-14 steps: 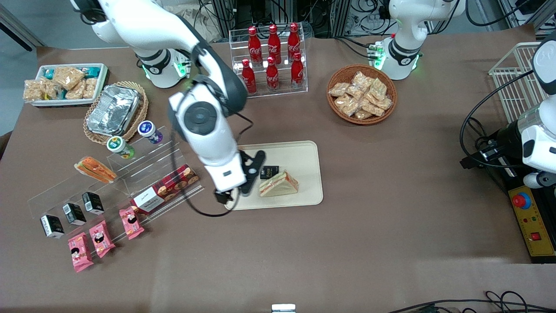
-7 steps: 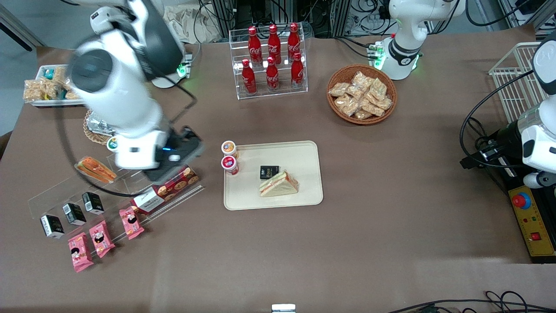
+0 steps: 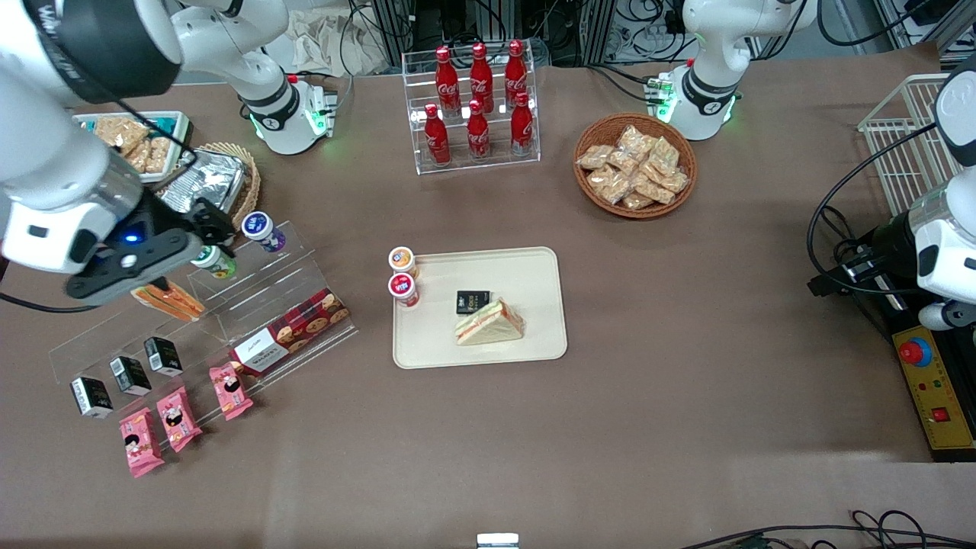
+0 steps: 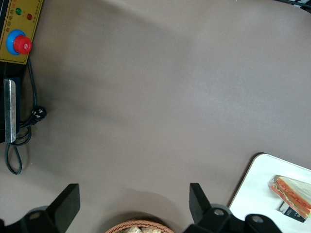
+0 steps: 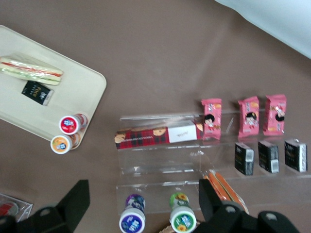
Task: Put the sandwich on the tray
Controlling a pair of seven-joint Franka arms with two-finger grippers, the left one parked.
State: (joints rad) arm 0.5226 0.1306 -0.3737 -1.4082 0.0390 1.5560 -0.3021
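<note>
The sandwich [image 3: 489, 322] lies on the tray [image 3: 534, 268]; the claw [image 3: 191, 229] (fingers apart, empty) hangs well off toward the working arm's end.

Brown tabletop [image 3: 686, 396], many items directly on it.
Tray [image 3: 534, 267] mid-table; clear stepped rack [image 3: 252, 282] and pink snack packs [image 3: 175, 415] toward working arm's end; cola rack [image 3: 476, 99], wicker basket [image 3: 635, 164] farther from camera. Claw [image 3: 194, 221] above rack.
</note>
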